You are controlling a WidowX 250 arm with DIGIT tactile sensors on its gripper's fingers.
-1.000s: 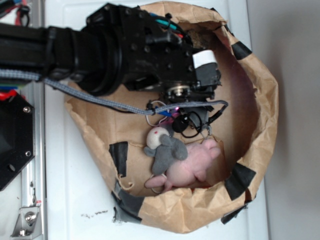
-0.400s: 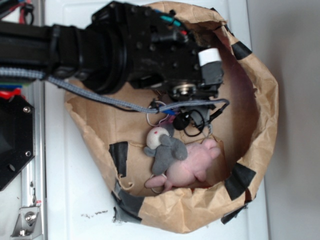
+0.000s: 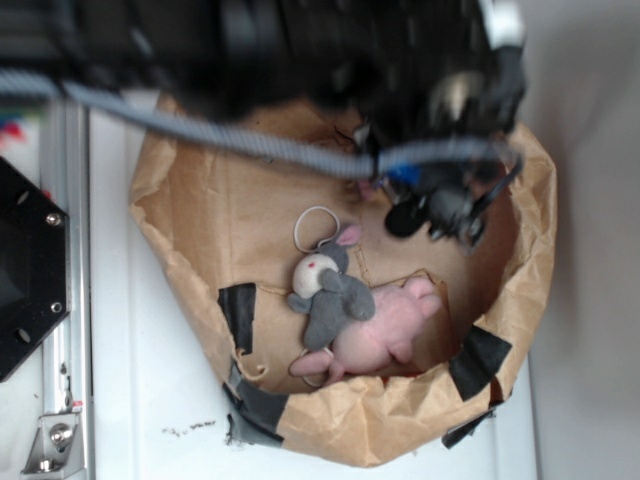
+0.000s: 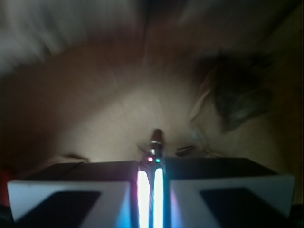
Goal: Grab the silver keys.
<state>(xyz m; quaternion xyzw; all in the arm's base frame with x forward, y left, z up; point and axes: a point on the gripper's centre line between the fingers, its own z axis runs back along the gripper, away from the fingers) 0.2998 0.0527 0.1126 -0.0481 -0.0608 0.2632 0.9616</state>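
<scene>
Pincer state: the gripper (image 4: 153, 160) closing almost fully in the wrist view, leaving only a thin lit slit between the pads, pinching a small dark piece at the tips.
Hold: seeming to be gripping the silver keys (image 4: 156, 137) by that piece; blur preventing a sure reading of ring or blade.
Keys' place: sitting right at the fingertips, poking out just beyond them, hanging above the floor of the paper bag (image 3: 200, 230) rather than lying on it, as far as can be judged.
Exterior check: showing only a dark cluster (image 3: 425, 212) under the smeared arm, near the bag's far wall; not resolving any silver there.
Decoy: lying well apart from the fingertips, the whitish loop (image 3: 315, 228) touching the grey plush mouse (image 3: 330, 295), beside the pink plush (image 3: 385, 330).
Handling: likely being light, hard and stiff piece by piece, yet loose as a bunch, swinging and rattling on a thin ring.
Slip risk: smooth metal probably sliding between flat pads; thin ring tending to twist out.
Best grip: squeezing across the bunched blades or the ring where they are gathering, not a single dangling key.
Caution: avoiding jerks while carrying.
</scene>
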